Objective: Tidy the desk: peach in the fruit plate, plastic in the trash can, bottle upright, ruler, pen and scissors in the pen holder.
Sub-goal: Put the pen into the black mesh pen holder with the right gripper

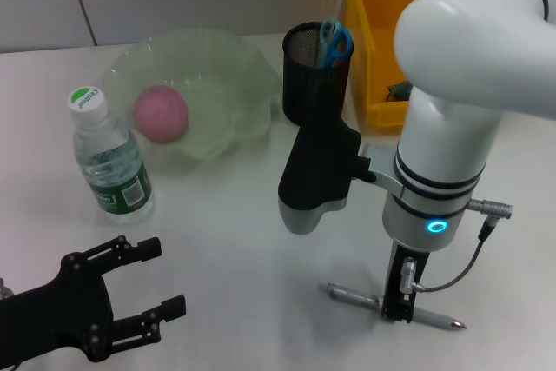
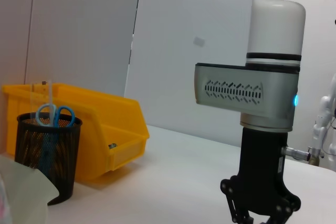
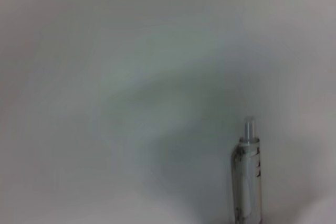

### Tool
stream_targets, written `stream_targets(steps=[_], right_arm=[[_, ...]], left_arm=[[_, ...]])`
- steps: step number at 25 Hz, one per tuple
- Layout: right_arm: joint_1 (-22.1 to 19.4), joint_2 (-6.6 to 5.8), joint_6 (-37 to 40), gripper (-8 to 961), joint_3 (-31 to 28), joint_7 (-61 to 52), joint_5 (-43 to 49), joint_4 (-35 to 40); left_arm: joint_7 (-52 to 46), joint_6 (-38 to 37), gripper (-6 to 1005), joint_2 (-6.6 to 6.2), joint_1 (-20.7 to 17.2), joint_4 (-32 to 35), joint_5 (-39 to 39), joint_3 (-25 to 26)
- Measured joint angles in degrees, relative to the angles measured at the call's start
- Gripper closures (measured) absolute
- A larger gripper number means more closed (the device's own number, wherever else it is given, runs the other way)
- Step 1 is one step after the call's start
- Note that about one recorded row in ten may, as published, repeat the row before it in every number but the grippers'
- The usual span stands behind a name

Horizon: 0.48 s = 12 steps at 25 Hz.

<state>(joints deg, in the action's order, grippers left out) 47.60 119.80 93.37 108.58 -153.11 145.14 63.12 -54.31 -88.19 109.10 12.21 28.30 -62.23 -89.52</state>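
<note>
Landmark: pen holder (image 1: 316,71). Left gripper (image 1: 143,293), well forward-left of it, hangs idle, fingers spread, holding nothing. One bottle (image 1: 109,155) stands upright; one peach (image 1: 161,114) lies in the fruit plate (image 1: 234,58); one pair of scissors (image 1: 334,41) sits inside the holder. One pen (image 1: 395,305) lies on the desk forward-right of it. Right gripper (image 1: 400,301) is closed on the pen's middle. The pen is probably light, stiff and slippery: grip mid-barrel.

A lab or test room made up as an office desk: a plain white bench (image 1: 234,301) against bare white wall panels (image 2: 84,30), with a yellow storage bin (image 1: 382,32) at the far right beside a black mesh pen holder (image 1: 314,71).
</note>
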Motion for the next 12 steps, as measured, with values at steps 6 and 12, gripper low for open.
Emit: stream_targets(steps=[6, 12], right_arm=[[-0.19, -0.33, -0.39, 814, -10.71, 4.08, -0.04, 0.48], [-1.27, -0.45, -3.28, 806, -23.94, 10.82, -0.16, 0.48]], left_arm=[[0.0, -0.03, 202, -0.03, 0.0, 0.01, 0.0, 0.29], [0.0, -0.14, 202, -0.03, 0.02, 0.11, 0.0, 0.93]])
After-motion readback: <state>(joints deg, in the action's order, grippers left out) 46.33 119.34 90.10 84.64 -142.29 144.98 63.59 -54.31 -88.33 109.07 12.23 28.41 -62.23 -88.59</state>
